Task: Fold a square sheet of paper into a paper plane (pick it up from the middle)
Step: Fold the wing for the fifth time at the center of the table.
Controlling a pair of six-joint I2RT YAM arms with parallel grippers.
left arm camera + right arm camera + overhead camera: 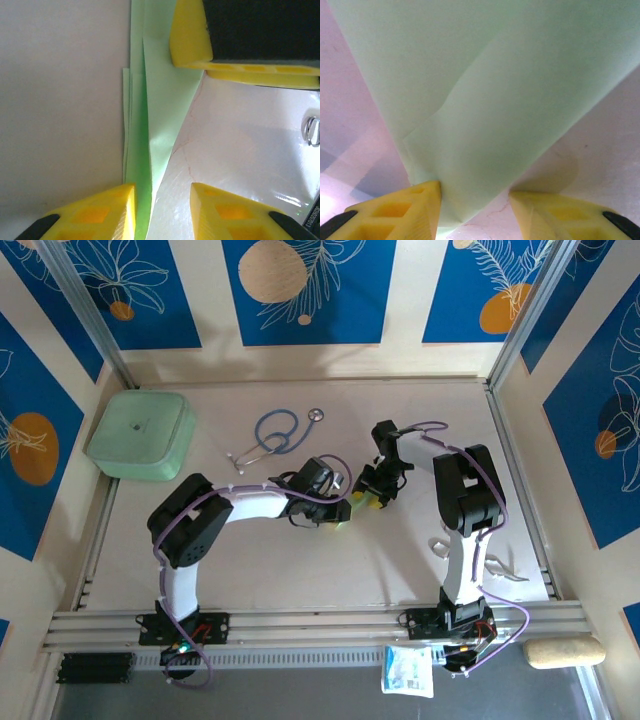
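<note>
**Left wrist view.** The left claw (162,187) stands partly spread. Its yellow fingers (95,215) flank a folded sheet of thin pale green paper (155,115) lying flat on the pale bench (60,100). The paper touches one finger and leaves bare bench before the other, so nothing is clamped. Farther up the strip, one yellow finger of the right claw (192,37) rests on the layered folds, a contact the overhead view is too coarse to show.

**Right wrist view.** The right claw (475,189) is about half spread. The paper (485,100) lies in the gap against one finger and just beside the other, and widens away from the claw.

**Top view.** Both arms reach inward from the near edge, and their claws meet tip to tip at mid-bench, covering most of the paper. Beyond them lies a blue stethoscope (275,432). At the far left sits a thick mint-green box with rounded corners (140,435). Both are well apart from the claws.
</note>
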